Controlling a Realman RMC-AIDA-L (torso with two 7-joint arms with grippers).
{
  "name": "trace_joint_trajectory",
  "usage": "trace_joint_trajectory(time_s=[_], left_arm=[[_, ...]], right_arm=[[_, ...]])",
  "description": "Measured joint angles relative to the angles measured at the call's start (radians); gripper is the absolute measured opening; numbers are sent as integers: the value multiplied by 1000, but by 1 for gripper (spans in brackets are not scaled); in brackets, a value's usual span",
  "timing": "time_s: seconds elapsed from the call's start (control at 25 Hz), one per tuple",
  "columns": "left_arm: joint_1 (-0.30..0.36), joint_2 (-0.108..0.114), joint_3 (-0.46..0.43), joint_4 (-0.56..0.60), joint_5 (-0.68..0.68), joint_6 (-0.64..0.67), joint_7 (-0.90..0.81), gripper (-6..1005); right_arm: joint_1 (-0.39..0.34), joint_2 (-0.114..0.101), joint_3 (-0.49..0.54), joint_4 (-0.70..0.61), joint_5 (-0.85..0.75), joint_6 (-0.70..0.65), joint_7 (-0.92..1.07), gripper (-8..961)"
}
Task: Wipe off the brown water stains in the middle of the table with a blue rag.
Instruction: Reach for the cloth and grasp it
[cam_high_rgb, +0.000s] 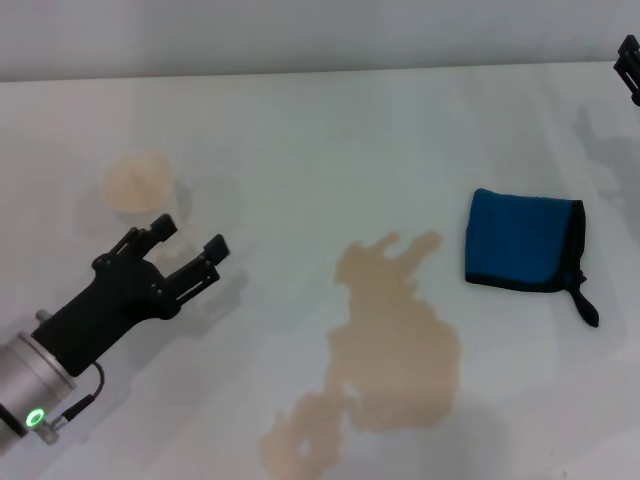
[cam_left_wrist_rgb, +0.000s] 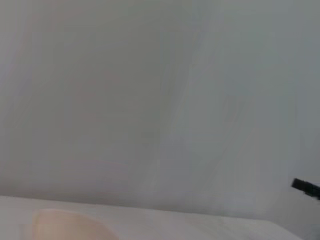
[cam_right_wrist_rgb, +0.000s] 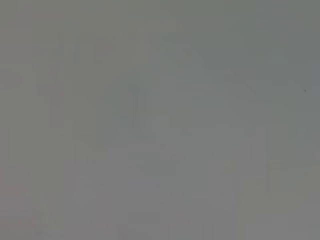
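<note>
Head view alone gives us blue rag (cam_high_rgb: 522, 242) and brown water stains (cam_high_rgb: 385, 350) mid-counter (cam_high_rgb: 300, 130).
Rag right of stains, loop toward us; left gripper (cam_high_rgb: 188, 243) spread; right gripper (cam_high_rgb: 630, 62) unreadable.

- The place looks like a robot test bench or lab, not a home, though nothing marks it firmly.
- A plain white table (cam_high_rgb: 300, 130) fills nearly the whole head view, with no mat or household clutter on it.
- Along the top of the frame runs a bare pale grey wall (cam_high_rgb: 300, 35), without pictures, shelves or windows.
- At lower left a black robot gripper (cam_high_rgb: 188, 240) on a silver arm carries a small green ring light (cam_high_rgb: 35, 417), the sort of gear a lab has.
- The only things set out are a few staged ones: a tan spill (cam_high_rgb: 395, 350) at lower middle, a blue rag (cam_high_rgb: 522, 240) at right, a round tan patch (cam_high_rgb: 138, 180) at upper left.
</note>
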Motion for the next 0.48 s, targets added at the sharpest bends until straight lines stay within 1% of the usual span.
trace_joint_trajectory(time_s=[0.08, 0.24, 0.36, 0.48], left_arm=[[-5, 0, 0, 3, 16, -19, 0, 888], [-38, 4, 1, 16, 45, -132, -4, 888], [-47, 8, -3, 75, 46, -237, -31, 888], [-39, 8, -9, 147, -11, -296, -112, 888]], right_arm=[[2, -1, 0, 0, 0, 4, 0, 857], [3, -1, 0, 0, 0, 6, 0, 856], [3, -1, -2, 0, 0, 7, 0, 856], [2, -1, -6, 0, 0, 7, 0, 856]])
